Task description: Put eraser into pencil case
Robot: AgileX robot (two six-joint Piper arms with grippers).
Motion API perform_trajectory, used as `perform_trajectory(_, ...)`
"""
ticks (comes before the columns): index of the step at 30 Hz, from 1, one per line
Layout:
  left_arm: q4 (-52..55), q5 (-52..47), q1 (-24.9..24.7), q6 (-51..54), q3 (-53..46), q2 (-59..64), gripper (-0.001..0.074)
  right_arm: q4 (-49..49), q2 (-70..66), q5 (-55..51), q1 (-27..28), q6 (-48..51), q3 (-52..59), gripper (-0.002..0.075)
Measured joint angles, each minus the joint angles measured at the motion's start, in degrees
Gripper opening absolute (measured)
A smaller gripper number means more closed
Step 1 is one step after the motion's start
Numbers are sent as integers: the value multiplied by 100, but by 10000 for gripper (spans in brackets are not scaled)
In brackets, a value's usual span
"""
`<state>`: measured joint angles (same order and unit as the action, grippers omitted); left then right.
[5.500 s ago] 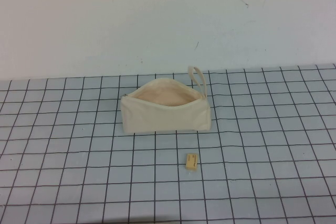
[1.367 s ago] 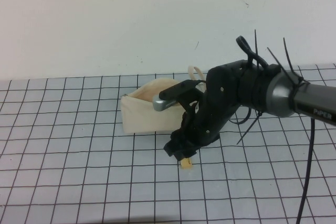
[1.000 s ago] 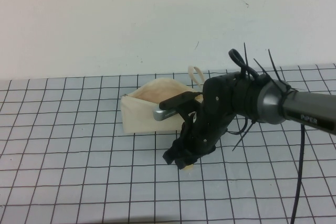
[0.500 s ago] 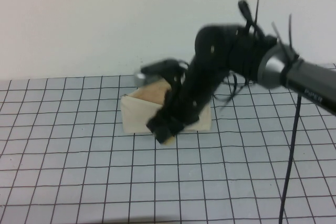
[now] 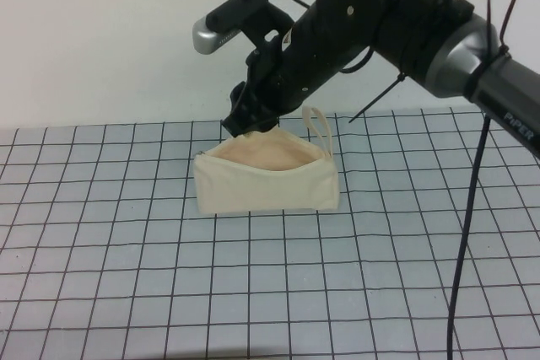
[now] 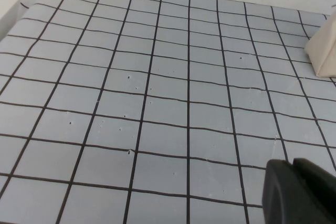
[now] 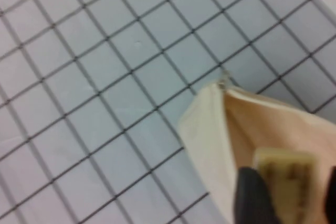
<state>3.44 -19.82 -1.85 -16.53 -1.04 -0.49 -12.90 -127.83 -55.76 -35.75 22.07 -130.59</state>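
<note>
Right claw [image 5: 243, 120] up above the open mouth of the case [image 5: 266, 179], toward its left end, opening to release the eraser [image 7: 286, 167]. Eraser seen only from the right wrist: pale yellow block between dark fingers [image 7: 257, 198], hanging over the pinkish lining. Case resting on the gridded desk [image 5: 126, 276], zip open, loop strap [image 5: 318, 126] standing up at its right end. Left claw [image 6: 299, 192] low over bare grid off to the case's left, only a dark tip showing at the edge of the left wrist view; closed. One corner of the case visible there too.
</note>
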Motion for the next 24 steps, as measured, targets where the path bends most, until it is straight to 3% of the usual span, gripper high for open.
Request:
perform_trajectory(6, 0, 0, 0, 0, 0, 0, -1, 757, -76, 134, 0, -425, -15, 597)
perform_trajectory(8, 0, 0, 0, 0, 0, 0, -1, 898, -76, -53, 0, -503, -82, 652)
perform_trajectory(10, 0, 0, 0, 0, 0, 0, -1, 998, -76, -305, 0, -531, -218, 658)
perform_trajectory(13, 0, 0, 0, 0, 0, 0, -1, 1158, 54, -814, 0, -539, -563, 536)
perform_trajectory(17, 0, 0, 0, 0, 0, 0, -1, 1290, 377, -1383, 0, -539, -1186, 164)
perform_trajectory(18, 0, 0, 0, 0, 0, 0, -1, 1344, 469, -1383, 0, -544, -1367, 108)
perform_trajectory(21, 0, 0, 0, 0, 0, 0, -1, 1509, 754, -1383, 0, -553, -1824, 34)
perform_trajectory(24, 0, 0, 0, 0, 0, 0, -1, 1817, 1110, -1383, 0, -573, -2042, 12)
